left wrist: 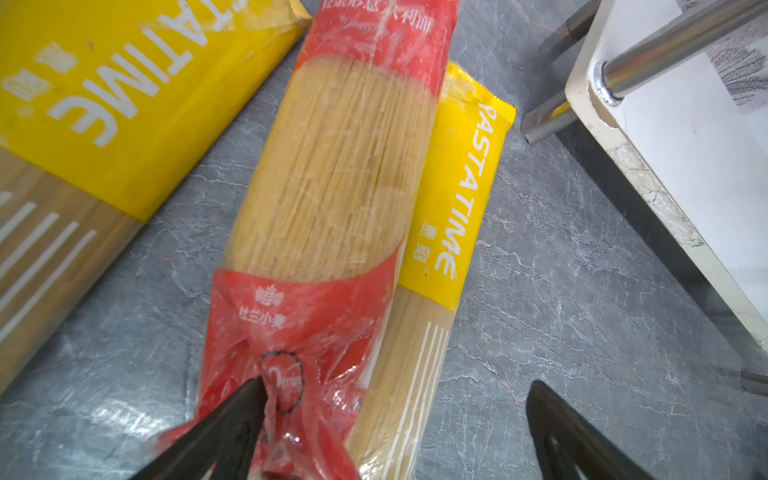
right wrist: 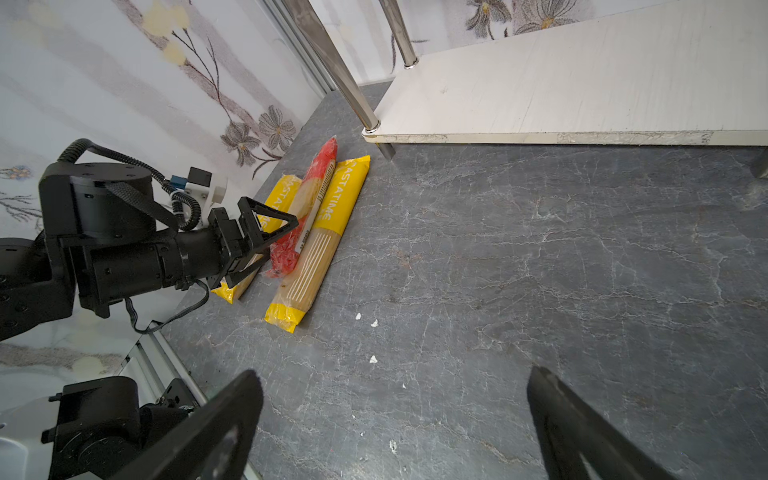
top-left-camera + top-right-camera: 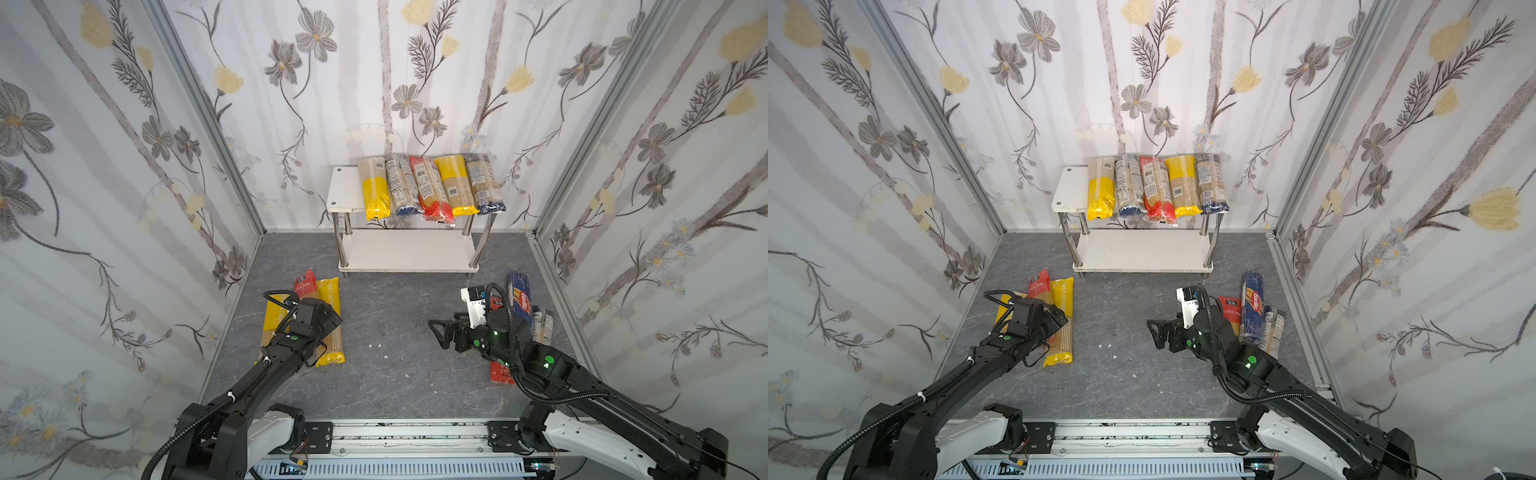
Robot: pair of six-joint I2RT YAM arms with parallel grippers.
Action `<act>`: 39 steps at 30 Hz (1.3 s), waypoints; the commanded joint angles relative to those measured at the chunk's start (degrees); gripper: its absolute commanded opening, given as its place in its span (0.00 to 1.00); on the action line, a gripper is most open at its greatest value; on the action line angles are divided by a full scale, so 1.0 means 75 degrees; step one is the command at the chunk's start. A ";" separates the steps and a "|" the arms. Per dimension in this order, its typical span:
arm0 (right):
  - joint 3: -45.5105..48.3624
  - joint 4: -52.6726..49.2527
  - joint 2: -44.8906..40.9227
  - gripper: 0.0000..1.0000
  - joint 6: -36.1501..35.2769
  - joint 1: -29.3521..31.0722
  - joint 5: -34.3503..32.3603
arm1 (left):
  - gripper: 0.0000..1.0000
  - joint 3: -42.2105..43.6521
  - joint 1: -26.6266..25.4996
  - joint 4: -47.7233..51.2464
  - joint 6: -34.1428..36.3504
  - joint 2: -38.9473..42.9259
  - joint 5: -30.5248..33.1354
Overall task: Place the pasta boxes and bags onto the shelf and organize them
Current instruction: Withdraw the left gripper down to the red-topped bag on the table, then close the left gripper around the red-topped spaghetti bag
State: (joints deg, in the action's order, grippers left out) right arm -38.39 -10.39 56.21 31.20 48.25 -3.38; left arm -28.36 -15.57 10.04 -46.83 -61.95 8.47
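Red film at the end of a red-ended spaghetti pack (image 1: 332, 178) is where the work sits. The left fingers (image 1: 232, 419) are spread as wide as they go and hold nothing. One tip touches the crumpled red end, while the other hangs over bare desk (image 1: 582, 270), beyond a yellow Pasta Time pack (image 1: 453, 195) that the red one overlaps. A second yellow pack (image 1: 104, 104) lies near on the other side. I judge this to be the pick of the red-ended pack from the left group. Roughly half the job looks done, since a row of five packs (image 3: 428, 187) already fills most of the shelf (image 3: 345, 187) top board and the lower board (image 3: 407, 249) is bare. The spread takes in both the red and yellow packs, so the next move calls for centring on the red one alone, then settling lower before closing. Thin, slippery film at the end may pull loose, so a hold nearer the middle seems safer. The right fingers (image 2: 224, 419) are just as wide and empty, hovering over bare desk. Behind that arm lie the Barilla box (image 3: 521, 297), another red pack (image 3: 1229, 309) and some dark-ended bags (image 3: 542, 324). Only the left wrist view shows the tip touching the film, because in both top views the arm's own wrist hides it. The right wrist view shows the left fingers side-on over the pack, but not the loaded top board or the packs behind the right arm.
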 commanded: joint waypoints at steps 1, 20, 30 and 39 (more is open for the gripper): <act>-0.0115 0.0164 0.0070 1.00 -0.0052 0.0000 0.0016 | 1.00 0.0125 -0.0015 -0.0050 -0.0052 0.0110 0.0463; -0.0123 0.0105 0.0152 1.00 0.0176 0.0000 -0.0377 | 1.00 0.0210 -0.0298 0.0372 0.0111 -0.0103 0.2049; -0.0178 0.0077 0.0106 1.00 0.0100 0.0000 -0.0276 | 1.00 -0.0155 -0.0257 0.0108 -0.0061 -0.1323 0.1946; -0.0140 -0.0258 -0.0213 1.00 0.0019 -0.0035 -0.0474 | 1.00 -0.0418 -0.0107 -0.0209 0.0021 -0.2209 0.2043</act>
State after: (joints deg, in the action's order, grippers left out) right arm -39.44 -11.64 55.11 31.88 48.07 -5.69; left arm -31.16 -16.60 9.34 -46.74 -77.82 22.50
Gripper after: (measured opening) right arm 0.996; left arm 0.998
